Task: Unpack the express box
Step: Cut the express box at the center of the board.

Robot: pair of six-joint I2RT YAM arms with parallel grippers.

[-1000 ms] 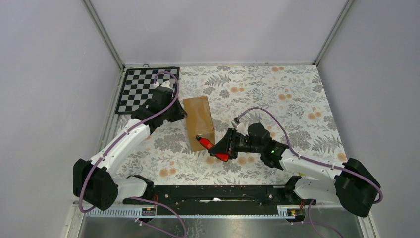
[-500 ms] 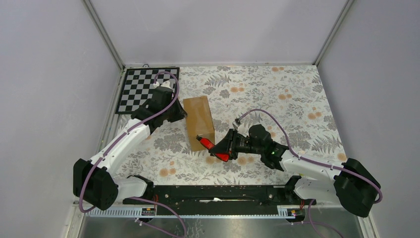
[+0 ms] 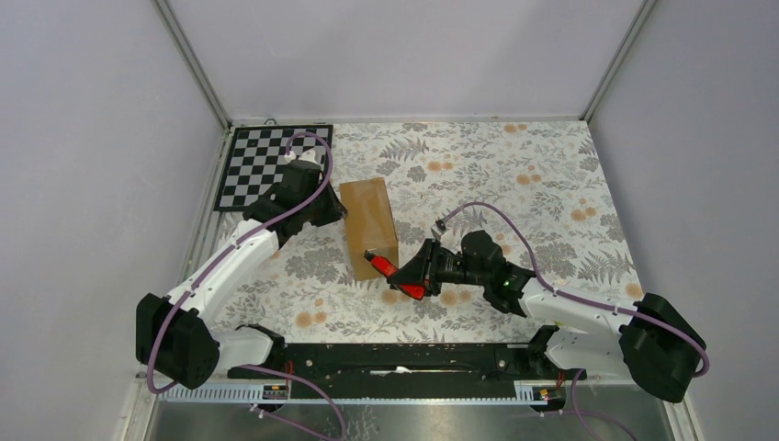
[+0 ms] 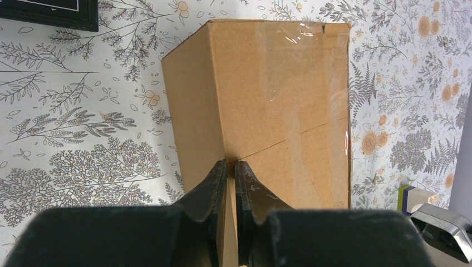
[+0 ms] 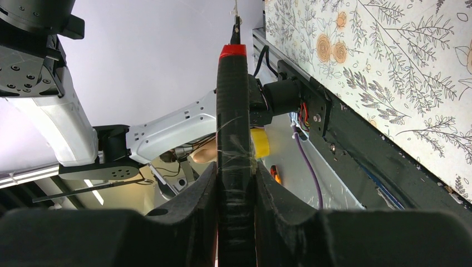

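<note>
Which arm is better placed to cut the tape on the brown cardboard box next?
Right. The right fingers clamp the red-and-black cutter, whose tip sits by the brown cardboard box's near end. The left fingers are shut, tool-free, at the box's side.

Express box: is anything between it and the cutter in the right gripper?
Nothing visible. The cutter clamped in the right gripper has its black tip at the express box's near end. The shut left gripper sits at the box's far left side, clear of that path.
</note>
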